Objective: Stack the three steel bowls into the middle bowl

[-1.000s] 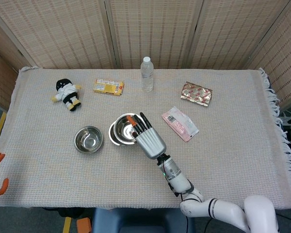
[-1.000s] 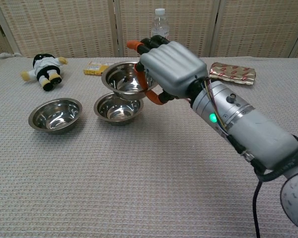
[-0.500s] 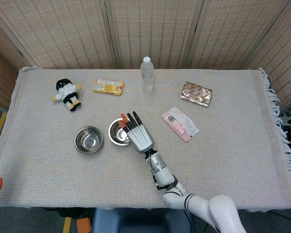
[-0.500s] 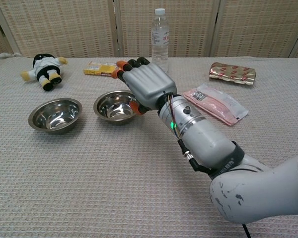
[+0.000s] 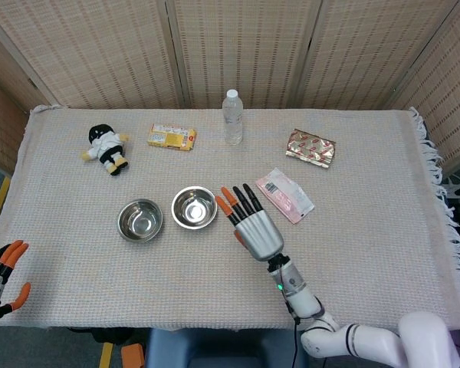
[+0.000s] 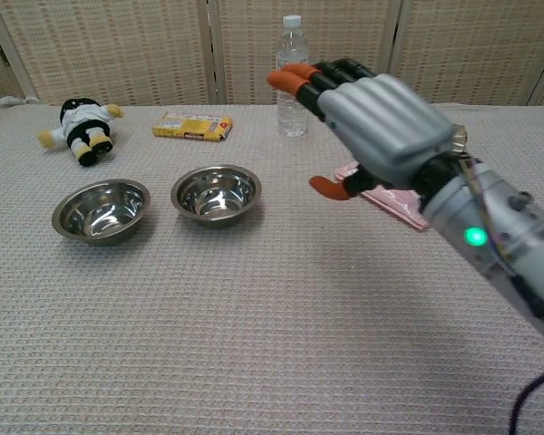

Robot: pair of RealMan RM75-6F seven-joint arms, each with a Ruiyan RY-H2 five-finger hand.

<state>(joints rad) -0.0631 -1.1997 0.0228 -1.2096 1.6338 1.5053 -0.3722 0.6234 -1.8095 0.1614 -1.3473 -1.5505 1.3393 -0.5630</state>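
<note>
Two steel bowls show on the cloth. The left bowl [image 5: 140, 220] [image 6: 101, 208] stands alone. The middle bowl [image 5: 194, 208] [image 6: 216, 193] sits just right of it, with a second bowl nested inside as far as I can tell. My right hand [image 5: 253, 222] [image 6: 381, 127] hovers above the table to the right of the middle bowl, fingers straight and spread, holding nothing. My left hand [image 5: 1, 276] is at the lower left, off the table's front corner, fingers apart and empty.
A water bottle [image 5: 232, 116] [image 6: 292, 63], a yellow box [image 5: 172, 136] [image 6: 192, 126] and a plush toy [image 5: 107, 148] [image 6: 80, 120] lie along the back. A pink packet [image 5: 284, 195] lies right of my right hand, a foil packet [image 5: 310, 148] behind it.
My right hand lowered the bowl it held into the middle bowl, let go, then rose and drew back to the right with fingers spread. My left hand came further into view.
</note>
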